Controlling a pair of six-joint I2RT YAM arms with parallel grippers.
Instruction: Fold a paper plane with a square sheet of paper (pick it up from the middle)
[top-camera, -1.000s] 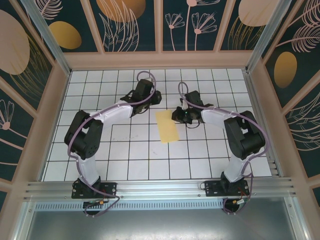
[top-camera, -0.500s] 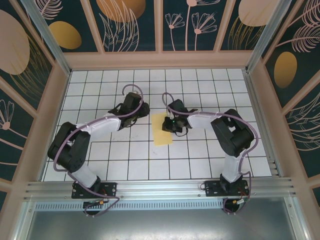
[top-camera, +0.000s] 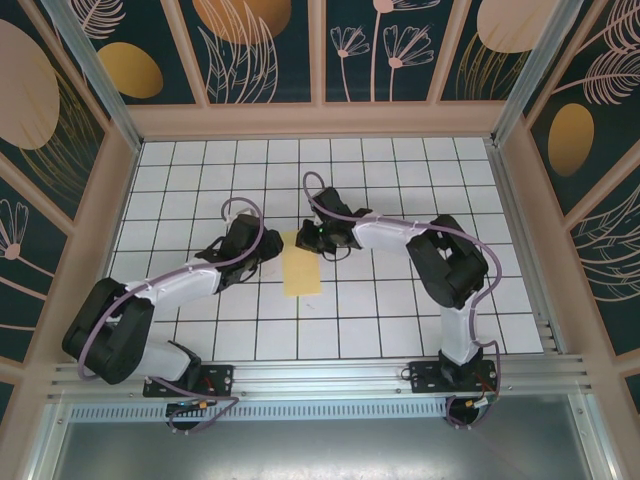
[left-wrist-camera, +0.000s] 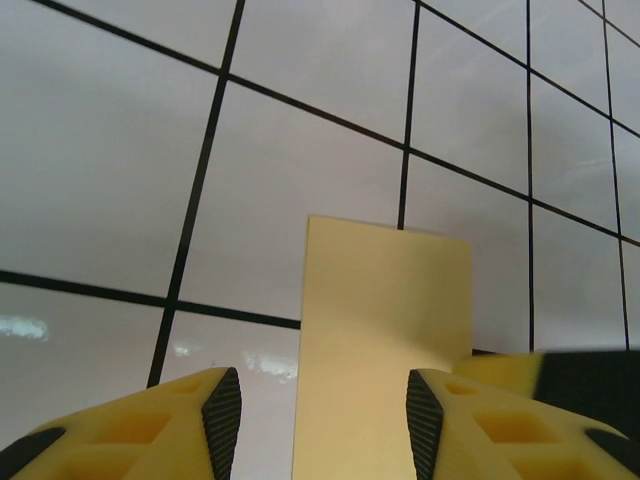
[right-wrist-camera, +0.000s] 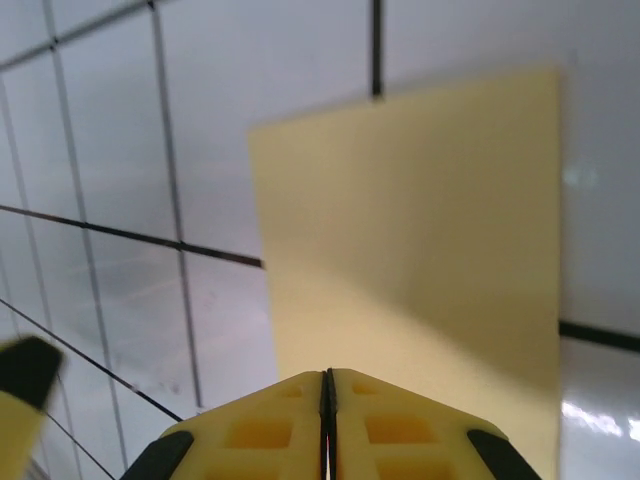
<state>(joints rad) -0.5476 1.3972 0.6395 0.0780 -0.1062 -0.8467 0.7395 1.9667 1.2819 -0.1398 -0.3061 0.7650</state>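
Dark panels (top-camera: 270, 50) painted with pale flowers and orange discs are closing in the counter (top-camera: 380, 320), which is showing its white tiles and black grid lines. Both arms are reaching in from the near edge. The left arm (top-camera: 170, 290) is lying low and stretching out towards the middle. The right arm (top-camera: 450, 265) is bending back across to its left, so the two are meeting around the centre of the grid.

The sheet of paper (top-camera: 302, 262) is lying flat on the counter between them, a narrow pale yellow rectangle with its long side running away from the arms' bases.

The left gripper (top-camera: 262, 250) is sitting just beside the paper's left edge. In its own wrist view the left gripper (left-wrist-camera: 322, 415) is keeping its jaws spread, with the paper (left-wrist-camera: 385, 330) stretching away on the tiles in the gap ahead of them.

The right gripper (top-camera: 308, 238) is hovering at the paper's far end. Seen from its wrist, the right gripper (right-wrist-camera: 327, 385) is holding its jaws pressed together, low over the paper (right-wrist-camera: 420, 230). I cannot tell whether the sheet's edge is caught between them.
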